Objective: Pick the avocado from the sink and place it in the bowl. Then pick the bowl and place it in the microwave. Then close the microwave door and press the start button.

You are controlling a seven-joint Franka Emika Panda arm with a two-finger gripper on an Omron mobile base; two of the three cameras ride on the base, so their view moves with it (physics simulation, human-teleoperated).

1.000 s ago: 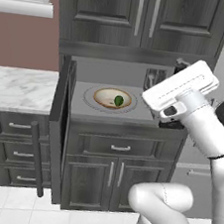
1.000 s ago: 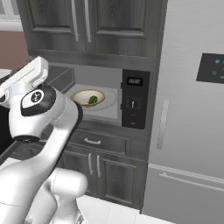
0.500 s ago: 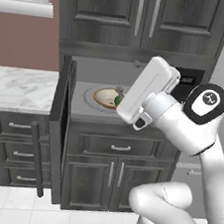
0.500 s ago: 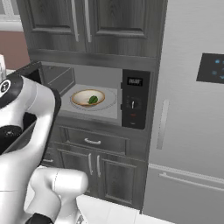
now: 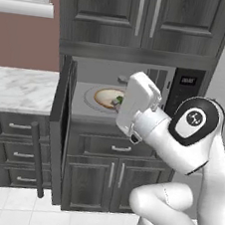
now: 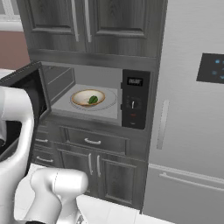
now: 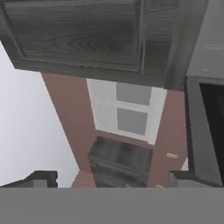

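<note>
Avocado (image 6: 92,100): small dark-green fruit, seated in the bowl (image 6: 87,97), at about 3 o'clock of its centre. Bowl: tan-rimmed, cream inside, set on the grey turntable inside the microwave (image 6: 89,103), whose black control panel (image 6: 134,105) stands at 3 o'clock of the cavity. Microwave door (image 5: 60,127): swung fully out at 9 o'clock of the cavity, seen edge-on in the left base view; closing is judged the step in hand, with the start button to follow. Gripper (image 7: 109,183): two dark tips set far apart at the bottom of the hand view, jaws wide, nothing held between them; it is aimed past the door edge at 3 o'clock toward a far wall and window (image 7: 126,109). Risks, as judged: the door may be missed or clipped by a finger if the push is begun from the hinge side; a hard slam may jolt the bowl; the wrong control may be pressed. Obscured: the bowl is partly covered by the white hand in the left base view; the panel's buttons are too small to tell apart; the door handle cannot be made out.
</note>
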